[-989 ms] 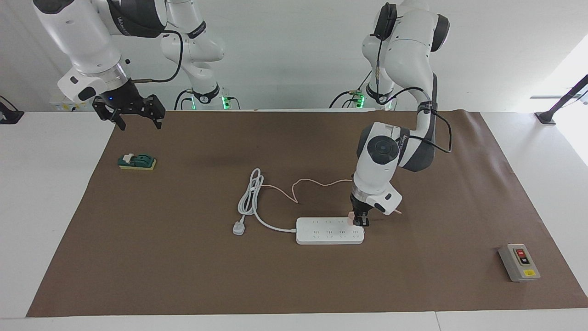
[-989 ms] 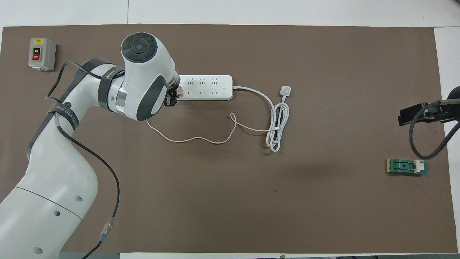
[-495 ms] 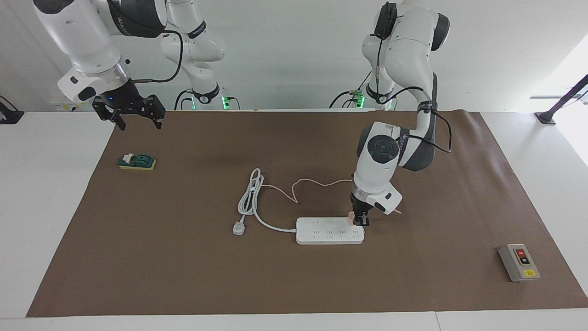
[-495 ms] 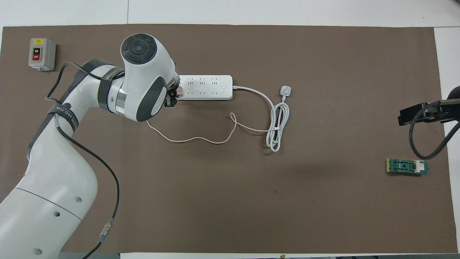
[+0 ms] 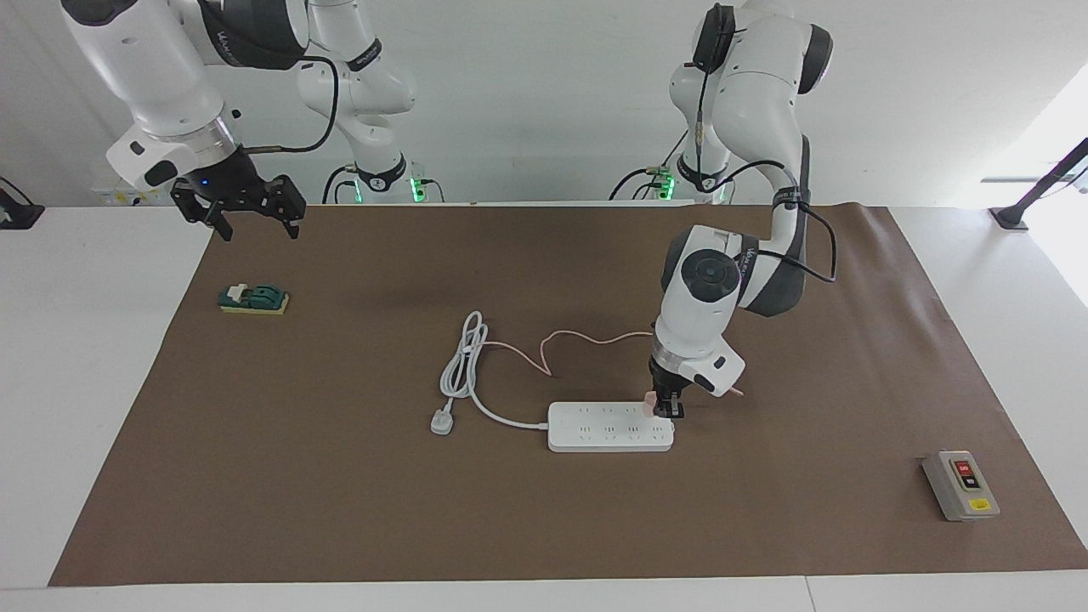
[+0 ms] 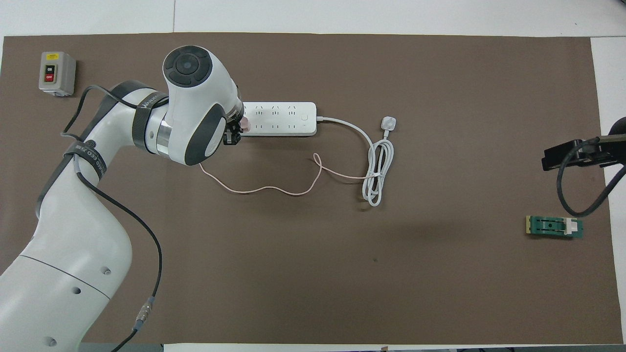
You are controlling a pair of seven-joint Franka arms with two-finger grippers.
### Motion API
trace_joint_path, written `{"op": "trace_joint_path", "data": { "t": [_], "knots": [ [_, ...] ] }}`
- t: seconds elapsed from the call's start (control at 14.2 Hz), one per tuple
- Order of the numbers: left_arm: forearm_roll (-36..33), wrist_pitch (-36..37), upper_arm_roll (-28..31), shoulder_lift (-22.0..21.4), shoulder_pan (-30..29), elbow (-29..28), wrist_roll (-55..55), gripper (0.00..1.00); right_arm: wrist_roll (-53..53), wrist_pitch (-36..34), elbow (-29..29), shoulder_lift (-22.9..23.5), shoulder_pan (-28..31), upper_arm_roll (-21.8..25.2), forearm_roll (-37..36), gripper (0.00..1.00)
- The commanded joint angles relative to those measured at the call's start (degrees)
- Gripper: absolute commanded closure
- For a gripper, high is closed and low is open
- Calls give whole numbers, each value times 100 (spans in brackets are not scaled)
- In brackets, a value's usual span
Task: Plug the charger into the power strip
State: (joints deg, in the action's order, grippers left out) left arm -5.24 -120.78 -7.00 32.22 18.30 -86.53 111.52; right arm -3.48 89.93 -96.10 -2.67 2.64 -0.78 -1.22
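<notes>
The brown mat (image 5: 340,476) is covering the table, and the left gripper (image 5: 668,406) is pressing down on the strip (image 5: 608,429), at its end toward the left arm, jaws clamped tight on the charger (image 5: 650,399). The right gripper (image 5: 246,212) is waiting, jaws spread wide and empty, over the mat's edge. The charger's pink cable (image 6: 264,188) is snaking toward the robots.

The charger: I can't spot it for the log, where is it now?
The charger is in the left pincer, down at the power strip, at that strip's end toward the left arm's side, in the socket row nearer the robots.
</notes>
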Motion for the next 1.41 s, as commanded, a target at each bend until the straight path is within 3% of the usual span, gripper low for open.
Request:
{"op": "trace_joint_path", "data": {
  "t": [0.0, 0.64, 1.34],
  "knots": [
    [-127, -429, 76, 171, -72, -224, 142, 100, 111, -72, -58, -103, 52, -46, -19, 0],
    [-153, -192, 67, 4, -55, -162, 72, 100, 111, -72, -58, -103, 52, -46, -19, 0],
    [-223, -358, 76, 294, -63, -110, -166, 100, 102, -72, -58, -103, 52, -46, -19, 0]
  ]
}}
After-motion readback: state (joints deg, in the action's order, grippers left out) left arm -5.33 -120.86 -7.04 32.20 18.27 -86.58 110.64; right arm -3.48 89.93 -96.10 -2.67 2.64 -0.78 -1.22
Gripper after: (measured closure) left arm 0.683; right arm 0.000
